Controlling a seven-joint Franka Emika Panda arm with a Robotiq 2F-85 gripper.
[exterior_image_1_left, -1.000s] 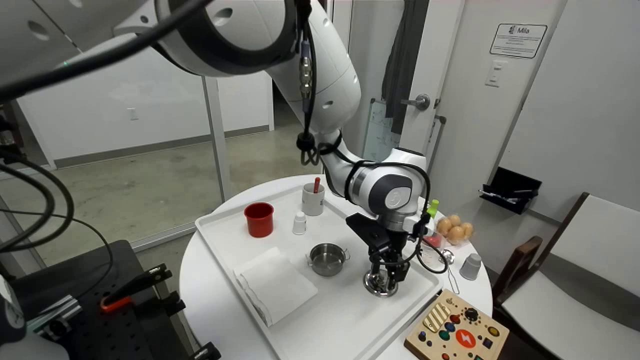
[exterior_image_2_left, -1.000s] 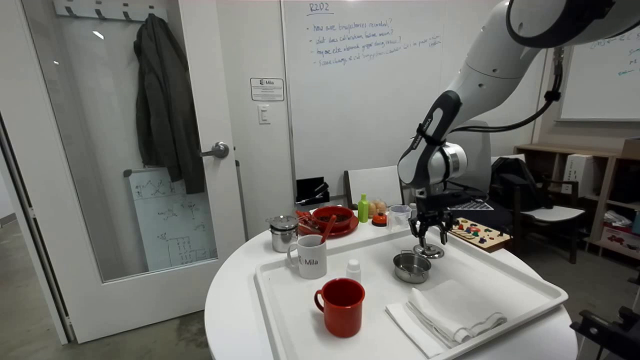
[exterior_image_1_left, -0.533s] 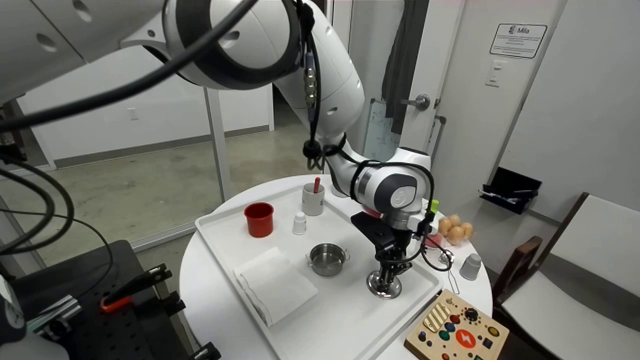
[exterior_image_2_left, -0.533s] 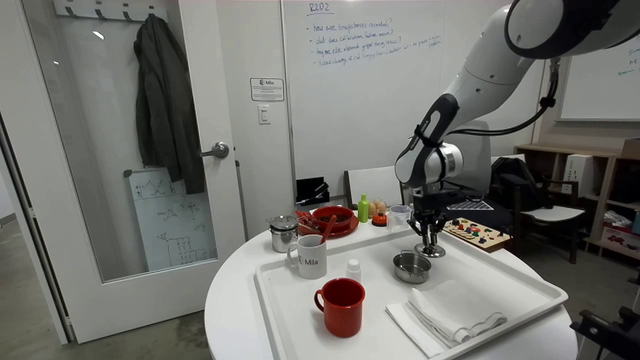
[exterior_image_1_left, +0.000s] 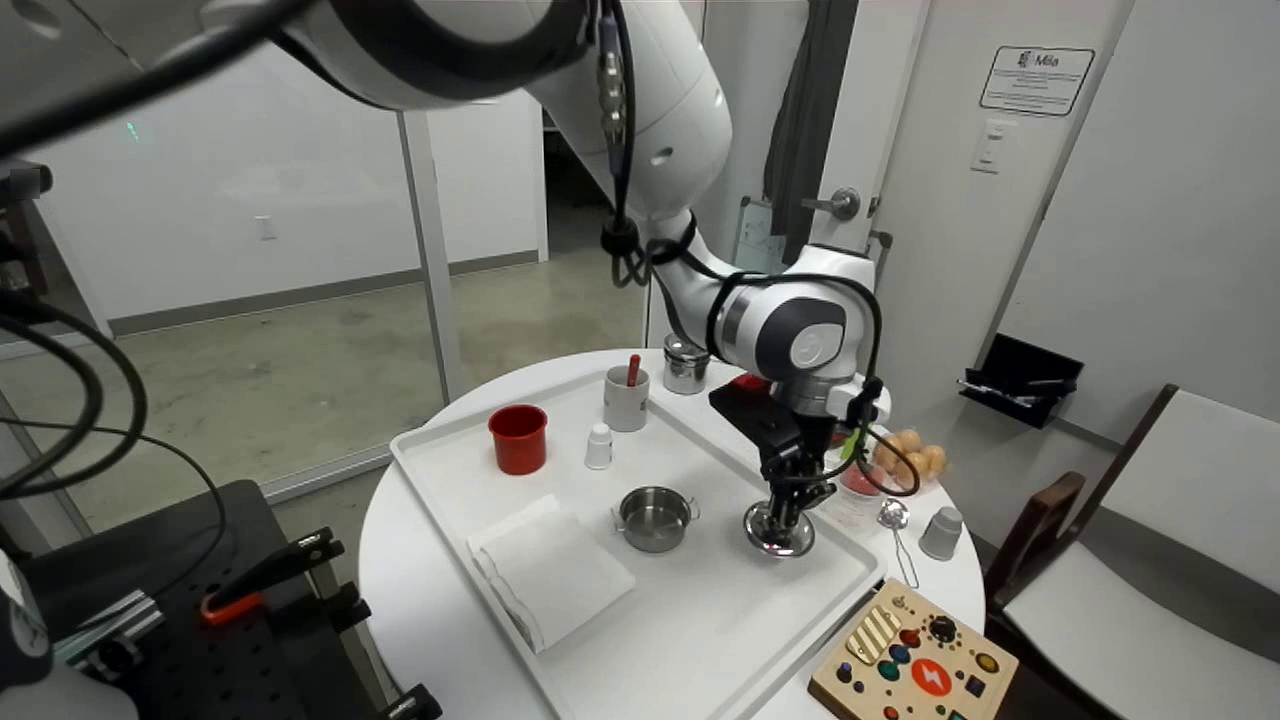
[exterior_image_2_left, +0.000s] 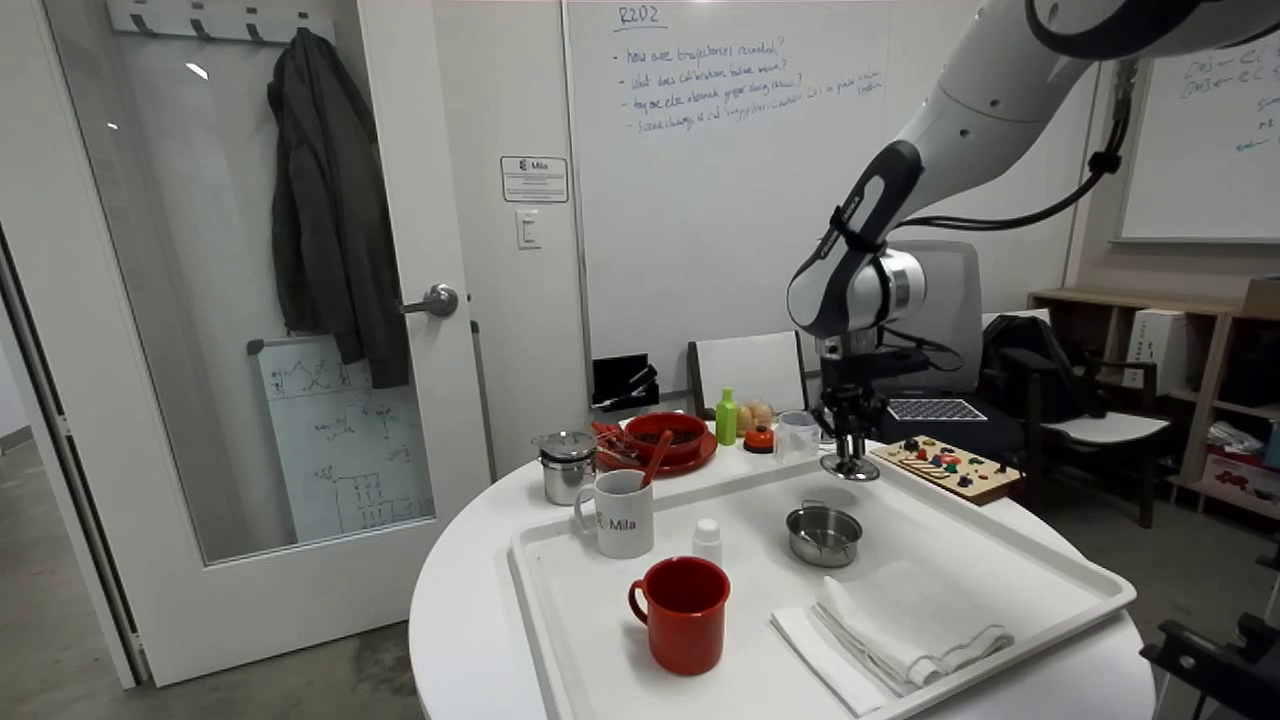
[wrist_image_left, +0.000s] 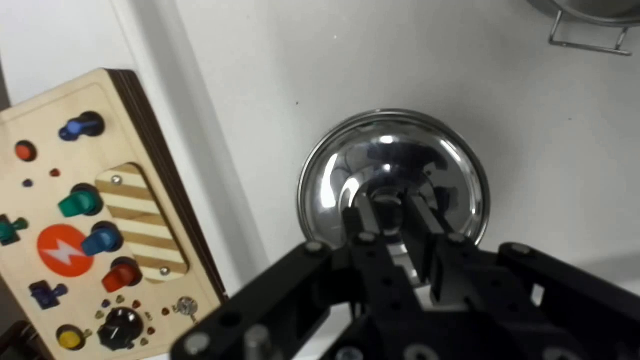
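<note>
A shiny round metal lid (exterior_image_1_left: 760, 534) hangs a little above the white tray, its knob pinched between the fingers of my gripper (exterior_image_1_left: 785, 515). In the wrist view the lid (wrist_image_left: 395, 155) fills the middle, with both dark fingertips closed around the knob, which they partly hide. The gripper (exterior_image_2_left: 850, 452) points straight down, and the lid (exterior_image_2_left: 864, 469) stays roughly level. A small steel pot (exterior_image_1_left: 655, 520) with two wire handles stands uncovered on the tray close by. Only an edge and one handle of that pot (wrist_image_left: 597, 20) show at the wrist view's top right.
On the tray (exterior_image_2_left: 1000, 555) are a red mug (exterior_image_2_left: 687, 615), a white mug (exterior_image_2_left: 625, 515) with a red-handled utensil, a small white bottle (exterior_image_2_left: 707, 543) and a folded cloth (exterior_image_1_left: 555, 570). A wooden switch board (exterior_image_1_left: 915, 655) lies beside the tray. Behind stand a lidded steel canister (exterior_image_2_left: 567, 468) and red dishes (exterior_image_2_left: 670, 440).
The gripper has closed on the lid's knob, from jaws standing apart around it. Then the arm has risen, and the lid has come up off the tray with it.
</note>
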